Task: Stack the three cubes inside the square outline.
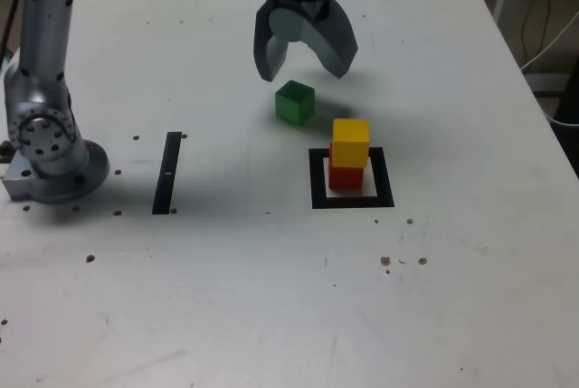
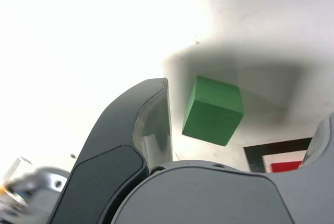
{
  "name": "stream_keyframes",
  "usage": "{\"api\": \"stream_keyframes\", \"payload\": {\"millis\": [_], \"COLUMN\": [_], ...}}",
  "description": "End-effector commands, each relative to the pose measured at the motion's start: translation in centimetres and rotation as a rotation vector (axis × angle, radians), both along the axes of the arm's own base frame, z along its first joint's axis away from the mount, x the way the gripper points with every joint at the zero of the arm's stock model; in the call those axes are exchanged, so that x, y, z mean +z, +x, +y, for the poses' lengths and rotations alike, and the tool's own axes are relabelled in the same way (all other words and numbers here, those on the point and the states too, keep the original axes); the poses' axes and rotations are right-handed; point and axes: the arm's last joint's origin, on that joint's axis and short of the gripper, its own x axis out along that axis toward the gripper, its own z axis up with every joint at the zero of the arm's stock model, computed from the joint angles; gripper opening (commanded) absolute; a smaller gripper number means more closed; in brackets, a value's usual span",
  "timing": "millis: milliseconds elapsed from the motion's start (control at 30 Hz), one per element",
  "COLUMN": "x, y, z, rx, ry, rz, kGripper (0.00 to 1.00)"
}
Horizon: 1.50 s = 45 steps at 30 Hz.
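Ext. view: fingers point(image 1: 306, 61) wide open w/ nothing held, just above green cube point(image 1: 295, 102) on desk point(image 1: 226, 288); yellow cube point(image 1: 351, 142) atop red cube point(image 1: 346, 176), inside square outline point(image 1: 319, 199). Wrist view: green cube between open fingers, untouched; red cube partly hidden.

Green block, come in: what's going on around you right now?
Gripper open, above green block. Yellow block on red, inside the square outline. Nothing seen between gripper and green.
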Motion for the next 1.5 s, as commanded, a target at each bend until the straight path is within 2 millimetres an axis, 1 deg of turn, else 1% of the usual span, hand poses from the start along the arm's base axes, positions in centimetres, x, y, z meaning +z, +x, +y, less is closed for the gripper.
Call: {"api": "stream_keyframes", "payload": {"millis": [0,133,267,467,600,767,933,1033,1100,1133,1267,1333,1400,1467], "x": [-0.5,-1.0,-1.3,-1.8,-2.5,-3.7,-4.4,-4.6,-4.6,-4.6,-4.6,-4.5,-4.4,-4.4], "y": [-0.1,-0.4,-0.6,-0.6,-0.5,-0.4,-0.3,-0.3,-0.3,-0.4,-0.3,-0.2,-0.1,-0.1], "z": [0.1,0.2,0.2,0.3,0.3,0.2,0.2,0.2,0.3,0.3,0.4,0.3,0.3,0.3], "rx": [-0.067,-0.128,-0.151,-0.147,-0.141,-0.129,-0.120,-0.109,-0.097,-0.088,-0.061,-0.061,-0.064,-0.065], "ry": [-0.018,-0.036,-0.047,-0.064,-0.071,-0.084,-0.093,-0.091,-0.084,-0.078,-0.047,-0.037,-0.030,-0.029], "rz": [0.008,0.018,0.020,0.014,0.015,0.017,0.015,0.018,0.022,0.025,0.027,0.020,0.014,0.012], "kGripper": [0.99,0.99,0.99,0.99,0.99,0.97,0.93,0.88,0.82,0.78,0.56,0.47,0.42,0.41]}}
